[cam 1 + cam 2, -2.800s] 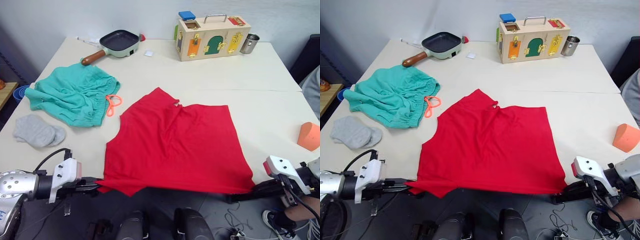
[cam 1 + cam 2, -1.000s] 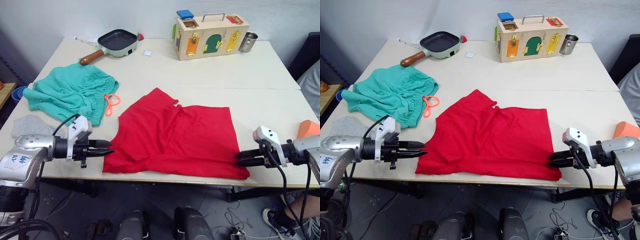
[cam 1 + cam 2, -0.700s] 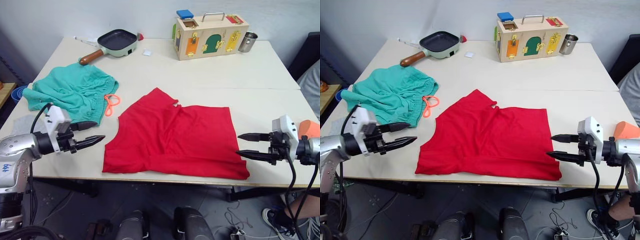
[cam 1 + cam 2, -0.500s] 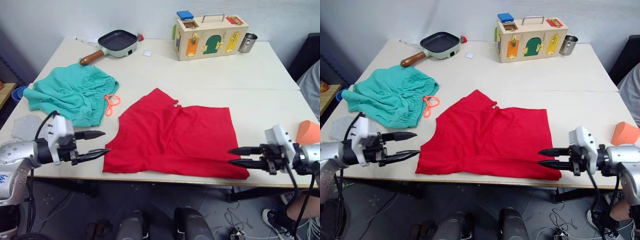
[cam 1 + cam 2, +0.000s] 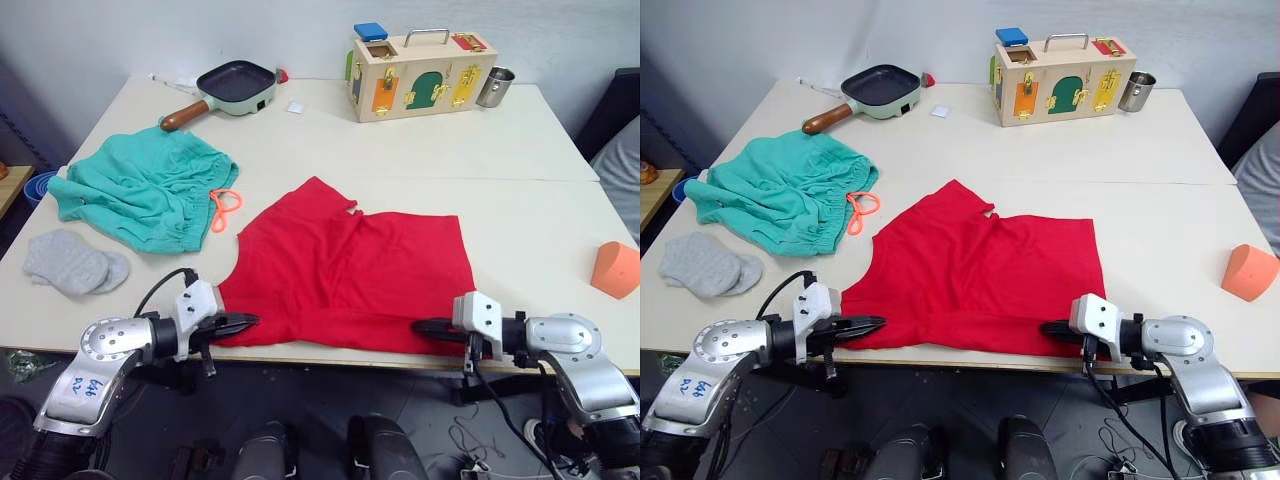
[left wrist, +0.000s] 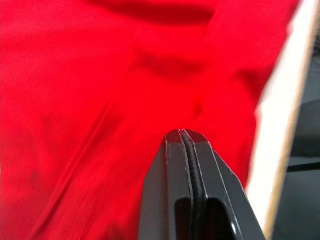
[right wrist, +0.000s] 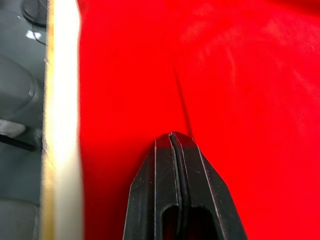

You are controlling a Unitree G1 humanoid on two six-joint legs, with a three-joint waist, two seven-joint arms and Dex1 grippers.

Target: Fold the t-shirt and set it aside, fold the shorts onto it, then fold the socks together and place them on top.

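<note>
The red t-shirt lies spread flat in the middle of the table, its folded-in side along the near edge. My left gripper is shut and empty over the cloth at its near left corner. My right gripper is shut and empty over the cloth towards the near right. In the wrist views each pair of black fingers is pressed together over red cloth, the left gripper and the right gripper, with creases running out from the tips. The teal shorts with an orange cord lie at the far left. The grey socks sit in front of them.
At the back stand a frying pan, a wooden latch box and a metal cup. An orange wedge sits at the right edge. The table's near edge runs just under both grippers.
Half a second ago both grippers stood open outside the t-shirt's near corners. Both have since moved inward over the cloth and shut empty.
</note>
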